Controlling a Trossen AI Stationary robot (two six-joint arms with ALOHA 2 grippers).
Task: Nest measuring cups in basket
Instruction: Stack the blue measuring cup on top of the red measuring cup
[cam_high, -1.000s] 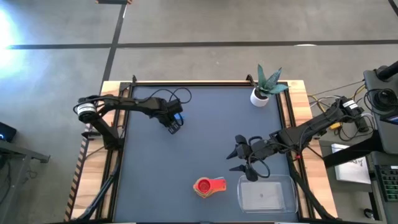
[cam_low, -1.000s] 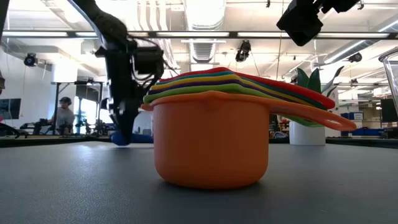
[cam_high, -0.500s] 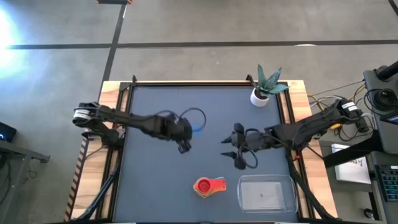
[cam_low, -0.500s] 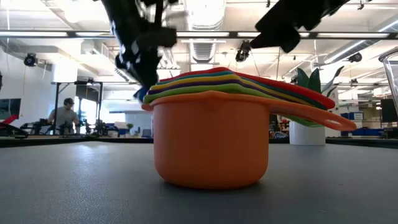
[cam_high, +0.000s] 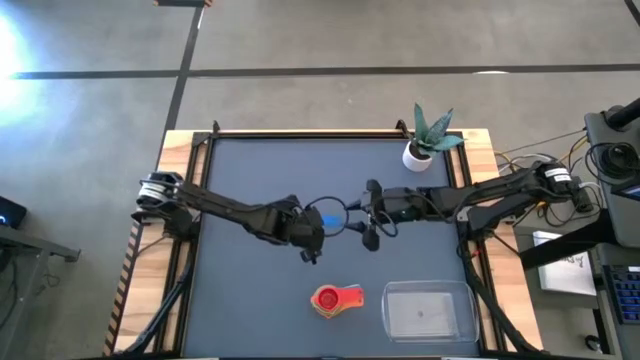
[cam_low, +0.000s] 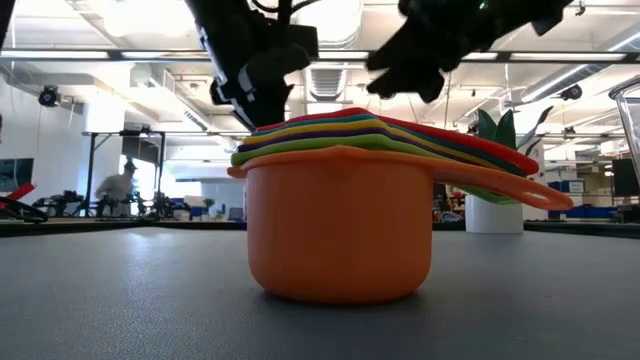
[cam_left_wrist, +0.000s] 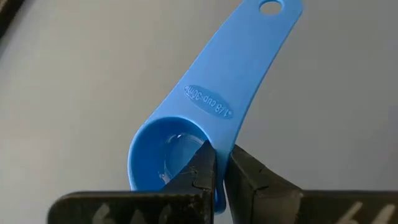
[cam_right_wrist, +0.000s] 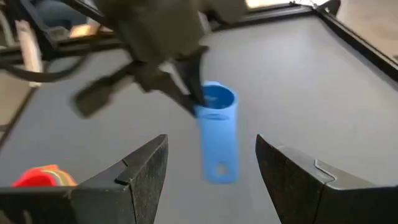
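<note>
My left gripper (cam_high: 312, 232) is over the table's middle, shut on the small blue measuring cup (cam_high: 326, 219). The cup's flat handle (cam_right_wrist: 218, 163) points toward my right gripper (cam_high: 368, 215). That gripper is open and faces the cup from the right, a short way off and touching nothing. The other cups sit nested in one stack (cam_high: 334, 298), red on top and orange (cam_low: 340, 230) at the bottom, standing on the table near its near edge. The clear basket (cam_high: 462, 312) lies to the right of the stack. In the low view the blue cup is hidden. My left gripper pinches the blue cup's bowl wall (cam_left_wrist: 219, 186) on one side, beside the handle's root, one finger (cam_left_wrist: 204, 167) inside the bowl and the other (cam_left_wrist: 249, 174) outside. The handle (cam_left_wrist: 249, 56) points away from the fingers. The cup looks lifted clear of the table.
A small white pot with a green plant (cam_high: 421, 148) stands at the table's far right corner. A raised rail (cam_high: 300, 134) frames the dark mat. Bare mat lies on the left and far sides. A person (cam_low: 125, 185) shows far off in the room.
My left gripper has lifted the blue cup off the far left part of the mat and carried it toward the table's middle. My right gripper has moved from above the basket toward the far side and left, and now faces the cup.
</note>
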